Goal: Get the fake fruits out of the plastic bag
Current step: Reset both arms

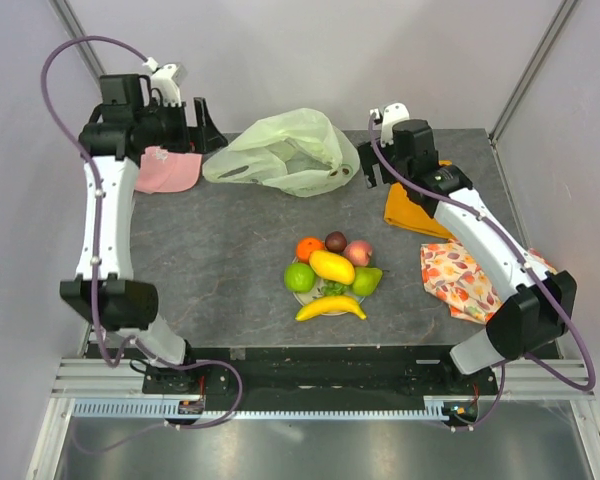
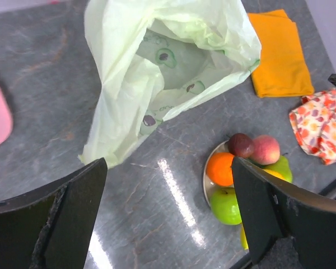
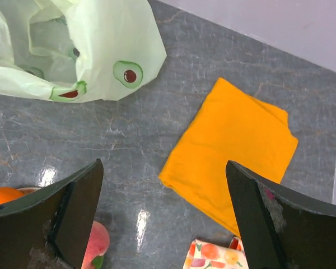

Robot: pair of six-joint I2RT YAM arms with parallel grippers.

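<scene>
The plastic bag (image 1: 280, 150) lies slumped at the 12 o'clock side of the bench (image 1: 210, 260). It looks feather-light, thin and crinkly, the sort of thing that folds away from a push. A pinch on a rim fold or a handle loop would hold it best, I'd say. Its long axis runs from 9 to 3 o'clock. The mouth seems to gape towards 6 o'clock, though I can't be sure. I see no fruit inside it from either wrist view.

The fake fruits (image 1: 332, 268) sit piled on a plate (image 2: 206, 182) mid-bench, at 6 o'clock from the bag and well apart from it. They look hard, glossy and light, so likely slippery and ready to roll; each wants gripping across its middle. The banana (image 1: 330, 308) lies along 9 to 3 at the plate's near edge. The mango (image 1: 332, 266) lies along roughly 10 to 4.

The left gripper (image 2: 169, 162) stands spread wide with nothing in it, at 9 o'clock from the bag. The right gripper (image 3: 163, 163) is just as wide and empty, at 3 o'clock from it.
</scene>
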